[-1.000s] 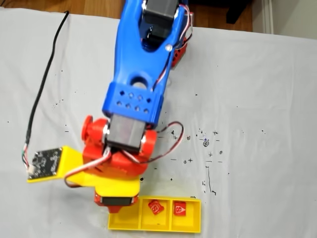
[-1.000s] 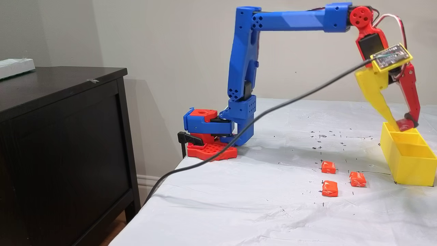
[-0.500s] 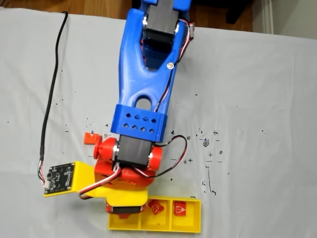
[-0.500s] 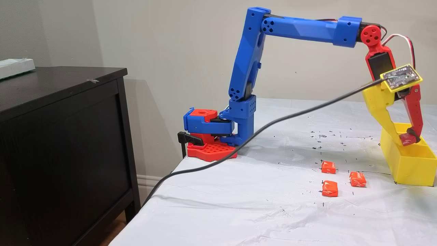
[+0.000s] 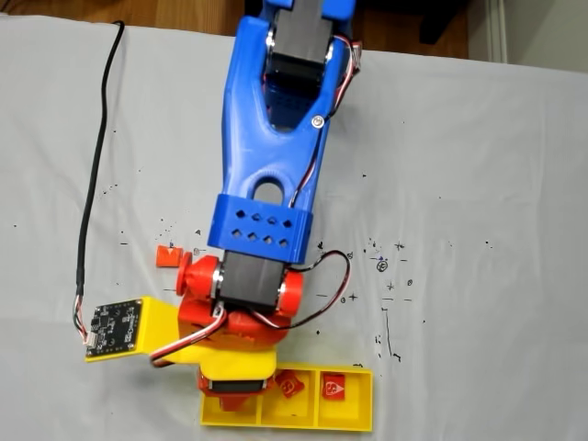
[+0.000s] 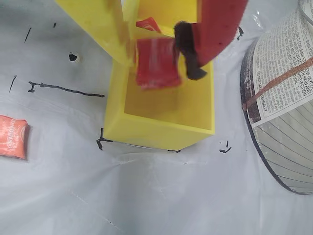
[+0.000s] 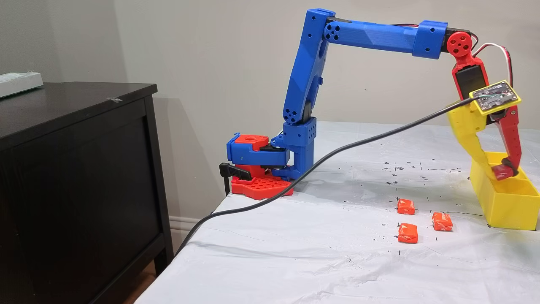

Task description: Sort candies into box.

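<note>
My gripper [image 6: 156, 59] is opening around a red candy [image 6: 156, 73], still between the yellow finger [image 6: 110, 29] and the red finger's black pad [image 6: 188, 58]. It hangs just inside the end compartment of the yellow box [image 6: 156, 131]. In a fixed view from the side, the gripper [image 7: 501, 168] holds this candy at the rim of the box [image 7: 506, 207], at its near end. Two red candies [image 5: 291, 385] [image 5: 333, 388] lie in the other compartments of the box [image 5: 366, 409]. Three orange candies [image 7: 406, 206] [image 7: 407, 233] [image 7: 441, 221] lie on the white cloth; one [image 6: 11, 137] lies left of the box.
A black cable [image 7: 337, 152] runs from the wrist board across the table and off its edge. A dark cabinet [image 7: 76, 169] stands left of the table. A round thing with printed text [image 6: 281, 98] sits at the right edge of the wrist view. The blue arm [image 5: 271, 138] hides much of the cloth.
Over the last second the arm stretched out and lowered the red candy from above the box rim into the end compartment. Since half a second ago it has barely moved.
</note>
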Controlling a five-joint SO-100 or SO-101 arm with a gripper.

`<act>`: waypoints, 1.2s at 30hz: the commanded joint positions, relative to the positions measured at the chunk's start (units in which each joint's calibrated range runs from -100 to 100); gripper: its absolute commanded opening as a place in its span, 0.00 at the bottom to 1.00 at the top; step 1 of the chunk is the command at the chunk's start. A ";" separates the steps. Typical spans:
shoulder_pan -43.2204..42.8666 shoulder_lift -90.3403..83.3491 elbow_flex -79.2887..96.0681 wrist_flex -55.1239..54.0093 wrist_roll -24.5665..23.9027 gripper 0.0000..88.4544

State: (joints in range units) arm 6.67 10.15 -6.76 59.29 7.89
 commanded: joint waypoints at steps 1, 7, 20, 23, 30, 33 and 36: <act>0.57 -3.11 -2.30 0.68 0.00 0.30; 0.76 -3.79 -2.21 1.50 0.15 0.31; 3.20 -11.09 1.16 7.31 2.78 0.00; 4.11 -14.14 4.07 9.28 3.81 0.00; 6.55 -25.76 19.09 11.65 6.40 0.00; 6.92 -31.36 28.65 9.28 7.23 0.00; 7.37 -35.85 36.75 5.68 7.81 0.02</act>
State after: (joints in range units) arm 13.46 -15.31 21.21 68.73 14.87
